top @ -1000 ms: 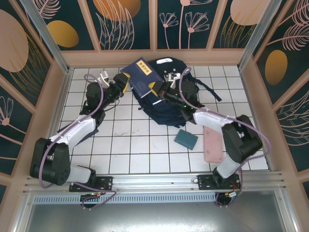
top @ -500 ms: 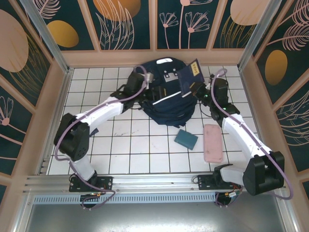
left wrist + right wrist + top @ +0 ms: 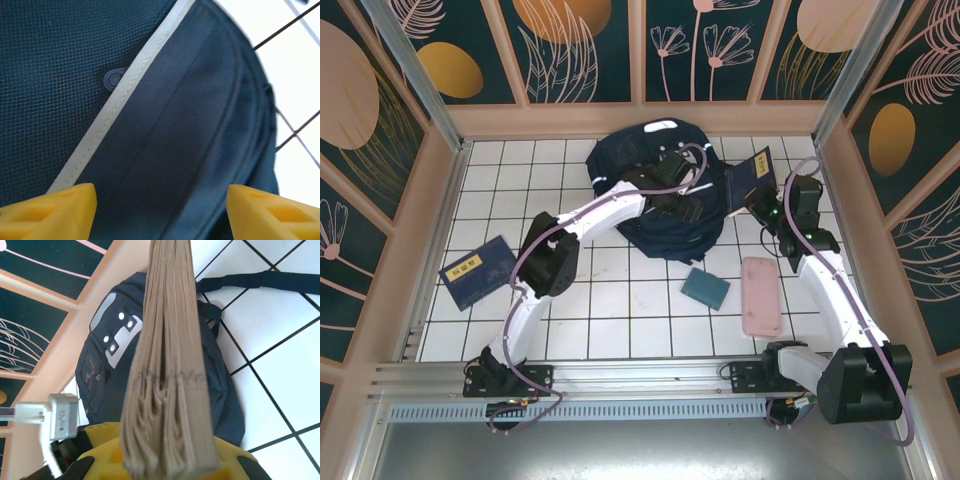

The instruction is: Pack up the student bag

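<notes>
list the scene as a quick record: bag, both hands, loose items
student bag: lying at the far middle, under the left arm
left hand: open, just over the bag's fabric, holding nothing
right hand: shut on a navy book, held on edge to the right of the bag
second navy book: lying flat at the far left, yellow label up
teal pouch: lying in front of the bag
pink case: lying right of the pouch

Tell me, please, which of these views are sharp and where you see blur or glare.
Top external: evenly lit, the student bag sharp. Left wrist: weave crisp at upper left, smeared towards the right edge, white tiles washed out, yellow jaws soft. Right wrist: page edges of the book soft close to the lens; the grey plug at lower left is fairly sharp.
</notes>
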`<state>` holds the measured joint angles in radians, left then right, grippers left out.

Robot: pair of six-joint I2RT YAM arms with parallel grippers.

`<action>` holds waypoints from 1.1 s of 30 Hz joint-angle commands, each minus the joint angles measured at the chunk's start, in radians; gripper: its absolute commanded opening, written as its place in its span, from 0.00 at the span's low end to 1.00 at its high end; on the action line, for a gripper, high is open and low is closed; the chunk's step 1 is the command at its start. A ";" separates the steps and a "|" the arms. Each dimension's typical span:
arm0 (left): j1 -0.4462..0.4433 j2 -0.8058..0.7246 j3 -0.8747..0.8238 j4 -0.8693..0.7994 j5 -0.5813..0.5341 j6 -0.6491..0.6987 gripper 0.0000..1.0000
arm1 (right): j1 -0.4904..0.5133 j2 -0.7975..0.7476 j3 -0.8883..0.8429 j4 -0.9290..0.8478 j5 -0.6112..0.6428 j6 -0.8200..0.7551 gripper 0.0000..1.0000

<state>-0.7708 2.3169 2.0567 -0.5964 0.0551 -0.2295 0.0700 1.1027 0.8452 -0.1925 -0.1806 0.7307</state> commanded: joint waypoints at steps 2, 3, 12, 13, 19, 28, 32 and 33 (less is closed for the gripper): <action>0.006 0.062 0.078 -0.115 -0.042 0.093 0.69 | -0.013 -0.039 -0.015 0.013 -0.036 -0.008 0.01; 0.005 0.071 0.081 -0.117 -0.050 0.102 0.69 | -0.013 -0.038 -0.017 0.014 -0.040 -0.005 0.01; 0.005 0.093 0.085 -0.148 -0.020 0.199 0.76 | -0.015 -0.034 -0.035 0.036 -0.064 0.022 0.02; 0.006 0.093 0.082 -0.140 -0.037 0.198 0.75 | -0.014 -0.033 -0.038 0.040 -0.068 0.025 0.02; 0.006 0.095 0.082 -0.102 -0.232 0.161 0.44 | -0.015 -0.033 -0.044 0.044 -0.076 0.035 0.01; 0.006 -0.082 -0.033 0.061 -0.287 0.120 0.04 | -0.014 -0.051 -0.009 -0.079 -0.001 -0.009 0.01; 0.006 -0.191 -0.103 0.159 -0.365 0.084 0.00 | -0.014 -0.068 0.000 -0.143 0.001 -0.026 0.02; 0.006 -0.211 -0.114 0.176 -0.389 0.074 0.00 | -0.014 -0.074 0.002 -0.155 -0.007 -0.029 0.02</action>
<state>-0.7837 2.2280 1.9568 -0.5465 -0.1913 -0.0959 0.0624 1.0672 0.8051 -0.3054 -0.1997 0.7330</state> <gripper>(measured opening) 0.056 0.104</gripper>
